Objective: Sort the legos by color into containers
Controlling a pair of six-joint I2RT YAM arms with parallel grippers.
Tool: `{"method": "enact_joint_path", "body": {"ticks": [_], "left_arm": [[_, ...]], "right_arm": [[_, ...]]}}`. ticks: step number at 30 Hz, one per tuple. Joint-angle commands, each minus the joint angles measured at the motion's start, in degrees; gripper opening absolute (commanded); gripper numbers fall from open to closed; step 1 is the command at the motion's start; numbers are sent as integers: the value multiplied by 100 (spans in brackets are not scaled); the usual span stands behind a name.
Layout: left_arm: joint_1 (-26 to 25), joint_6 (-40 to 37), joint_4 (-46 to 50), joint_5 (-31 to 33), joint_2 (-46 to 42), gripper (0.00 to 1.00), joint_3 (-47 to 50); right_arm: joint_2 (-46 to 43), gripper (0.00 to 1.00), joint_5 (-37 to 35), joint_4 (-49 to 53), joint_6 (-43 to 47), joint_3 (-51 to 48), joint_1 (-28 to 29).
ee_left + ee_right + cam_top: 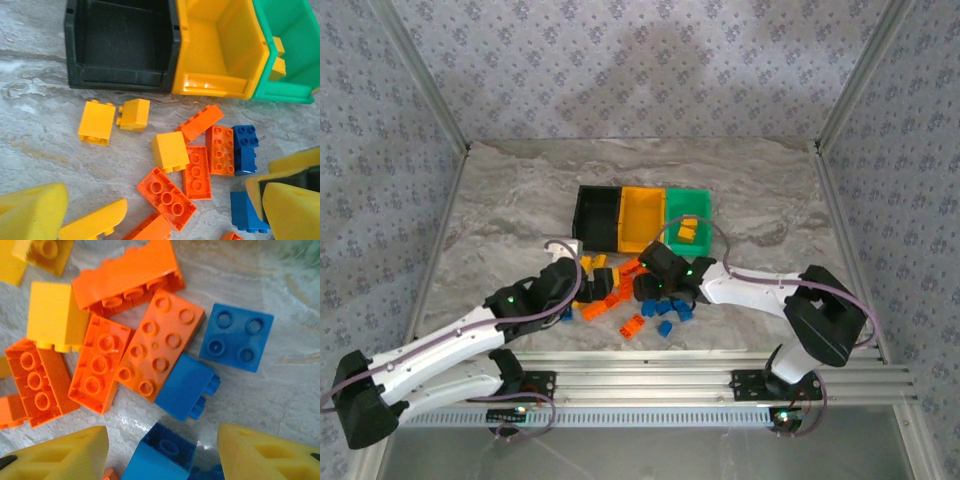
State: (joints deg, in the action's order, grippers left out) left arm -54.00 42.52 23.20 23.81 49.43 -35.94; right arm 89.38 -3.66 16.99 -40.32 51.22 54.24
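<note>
Shows sorting barely begun: two yellow-orange plastic bricks (pixel 687 231) in the green plastic bin (pixel 702 203), black bin (pixel 582 218) and yellow-orange bin (pixel 642 196) empty, mixed bricks (pixel 195 172) heaped on the marble bench (pixel 500 200) beneath left gripper (pixel 175 215) and right gripper (pixel 162 455), jaws apart.

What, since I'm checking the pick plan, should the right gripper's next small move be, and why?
Probably lower the right gripper straight down and close on the blue brick. Its yellow fingers stand open, and in the right wrist view that brick lies in the gap between them, so a short descent looks enough to grasp it.
</note>
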Motion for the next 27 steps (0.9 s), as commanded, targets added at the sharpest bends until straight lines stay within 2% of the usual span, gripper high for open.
{"method": "enact_joint_path", "body": {"ticks": [1, 12, 18, 23, 27], "left_arm": [[30, 33, 130, 325, -257, 100, 75], [56, 45, 210, 517, -554, 100, 211], [91, 76, 203, 553, -566, 100, 257], [124, 184, 274, 593, -532, 100, 255], [134, 218, 365, 650, -511, 100, 202]], "right_arm": [[161, 62, -194, 523, 10, 259, 159], [850, 58, -533, 1114, 58, 697, 464], [864, 41, -586, 1086, 84, 740, 476], [410, 28, -743, 940, 83, 674, 496], [-188, 25, -860, 1123, 210, 790, 437]]}}
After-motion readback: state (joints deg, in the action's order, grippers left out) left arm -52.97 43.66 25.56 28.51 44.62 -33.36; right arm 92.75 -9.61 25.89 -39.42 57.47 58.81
